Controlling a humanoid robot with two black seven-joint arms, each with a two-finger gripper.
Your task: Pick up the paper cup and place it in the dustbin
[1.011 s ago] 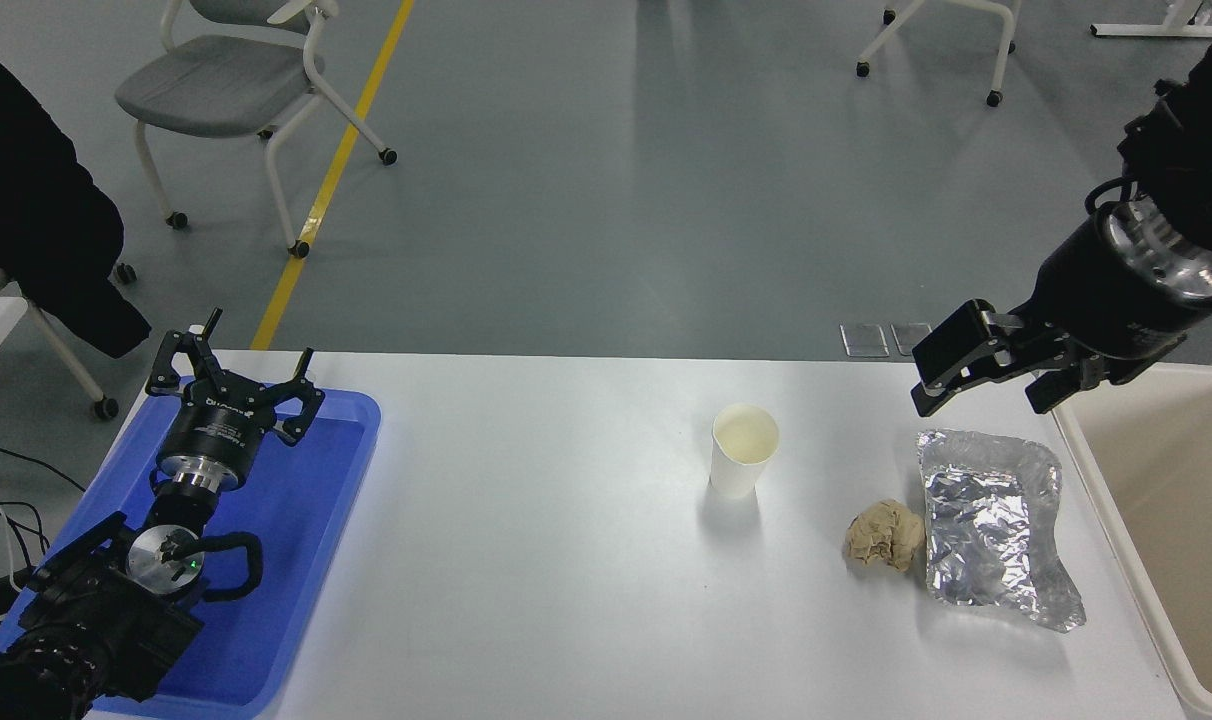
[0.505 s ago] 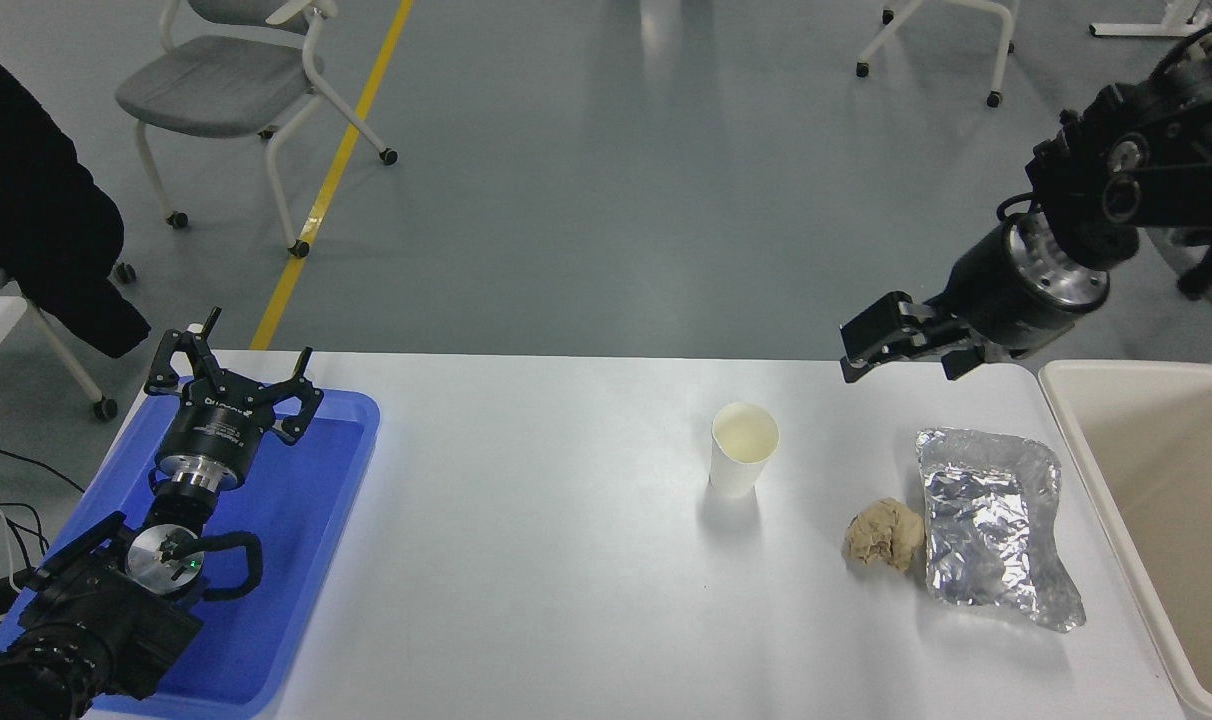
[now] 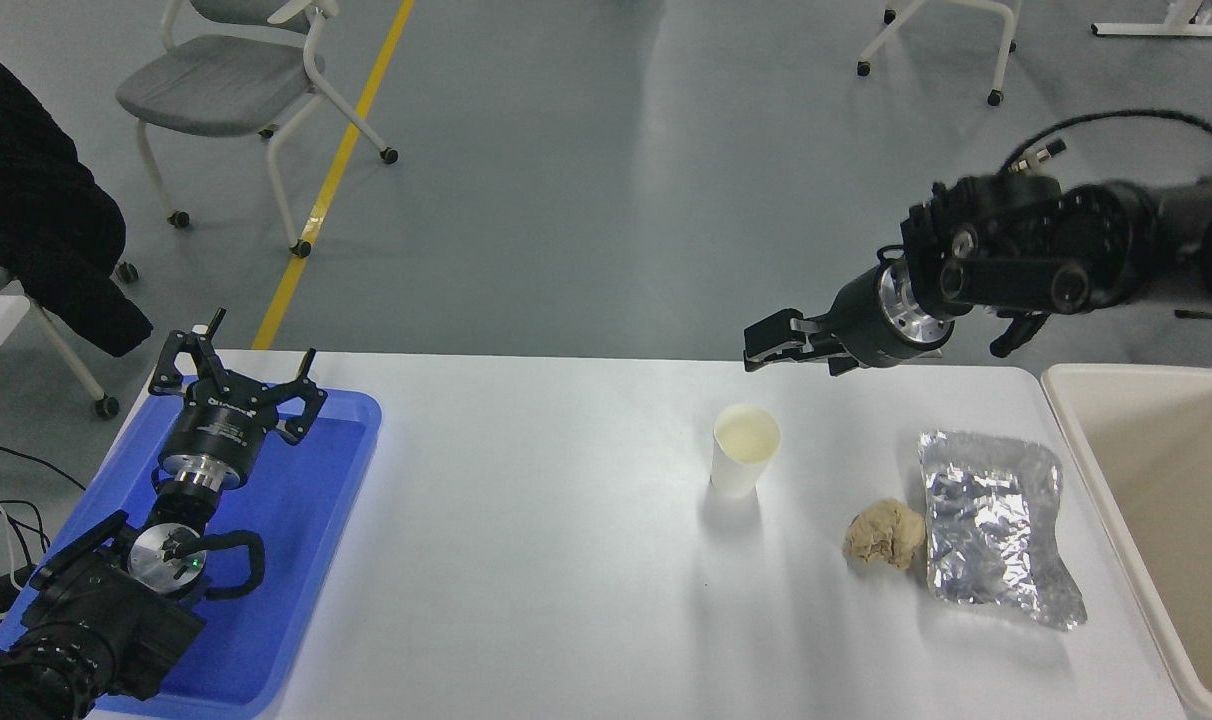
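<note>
While the white table (image 3: pixel 526 560) fills the lower picture, the dustbin (image 3: pixel 1116 500) stands at its three-o'clock edge: a cream plastic box with a thick rounded rim, its mouth facing up and its long side running from near to far. At eight o'clock lies the blue tray (image 3: pixel 306 560), and over it the left arm is parked, the left gripper (image 3: pixel 234 378) spread wide with nothing between its fingers; white print on its body is too small to read. From the two-o'clock side the right arm reaches in level over the far edge of the table, and the right gripper (image 3: pixel 766 352) points toward nine o'clock; its fingers look close together and hold nothing, though how far they are apart cannot be told. A crinkled foil packet (image 3: pixel 991 535) lies at four o'clock, just beside the dustbin. Touching its near left side sits a tan paper ball (image 3: pixel 884 533). Smallest is the paper cup (image 3: pixel 744 450): plain white, tapered, cream inside, with no print visible. It stands upright just right of the table's centre, mouth up, long axis vertical, below the right gripper and apart from it.
</note>
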